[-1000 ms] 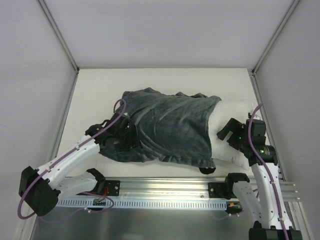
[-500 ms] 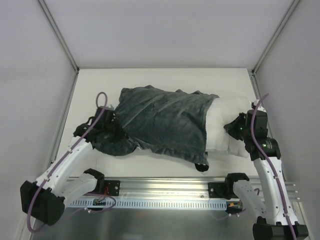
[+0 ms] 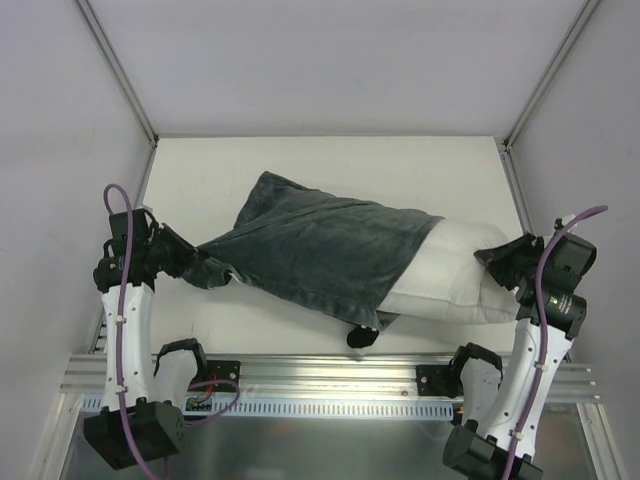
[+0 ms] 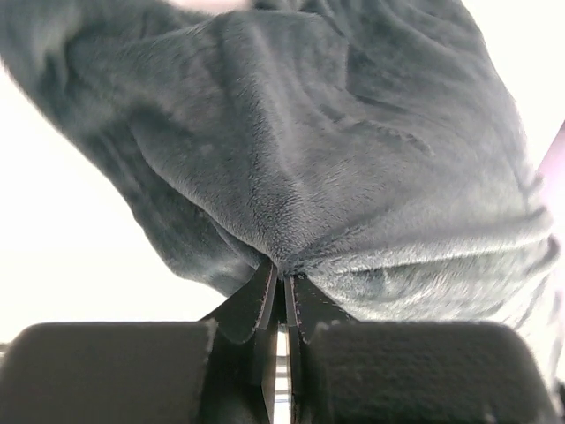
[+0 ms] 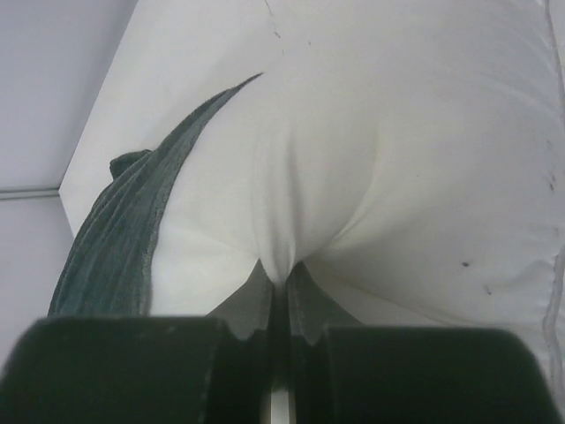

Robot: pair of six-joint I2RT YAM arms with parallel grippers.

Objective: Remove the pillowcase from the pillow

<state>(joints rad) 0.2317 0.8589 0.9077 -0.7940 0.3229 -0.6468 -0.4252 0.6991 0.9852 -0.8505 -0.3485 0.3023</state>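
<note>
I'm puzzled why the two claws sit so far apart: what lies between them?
In the top view, the dark grey pillowcase, pinched by the left gripper, and the half-bared white pillow, pinched by the right gripper, span the whole stretch.

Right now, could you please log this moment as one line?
left gripper shut on grey pillowcase | right gripper shut on pillow | pillow partly exposed
</note>
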